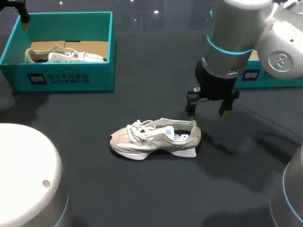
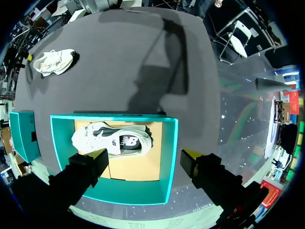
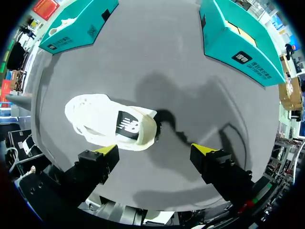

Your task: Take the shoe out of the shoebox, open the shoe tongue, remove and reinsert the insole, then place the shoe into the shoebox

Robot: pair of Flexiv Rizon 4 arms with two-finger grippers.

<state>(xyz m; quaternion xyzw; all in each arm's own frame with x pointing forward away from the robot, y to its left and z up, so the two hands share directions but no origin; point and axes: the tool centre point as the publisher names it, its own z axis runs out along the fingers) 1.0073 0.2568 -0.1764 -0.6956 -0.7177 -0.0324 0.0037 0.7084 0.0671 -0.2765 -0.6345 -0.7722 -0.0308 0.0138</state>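
shoe (image 1: pixel 154 138) on the table (image 1: pixel 142 194) sits just beside the right claw (image 1: pixel 207 114), heel nearest it, one box (image 1: pixel 251 74) beyond that claw; left claw (image 2: pixel 145 156) hangs over the other box (image 2: pixel 62 143), second shoe (image 2: pixel 112 140) inside below it.

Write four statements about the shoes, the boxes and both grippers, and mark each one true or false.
1. A loose shoe lies on the table, outside any box. True.
2. The left shoebox is empty. False: a second shoe lies in it.
3. The right gripper is shut on the loose shoe's heel. False: it is open near the heel, gripping nothing.
4. The left gripper is open above the left shoebox. True.
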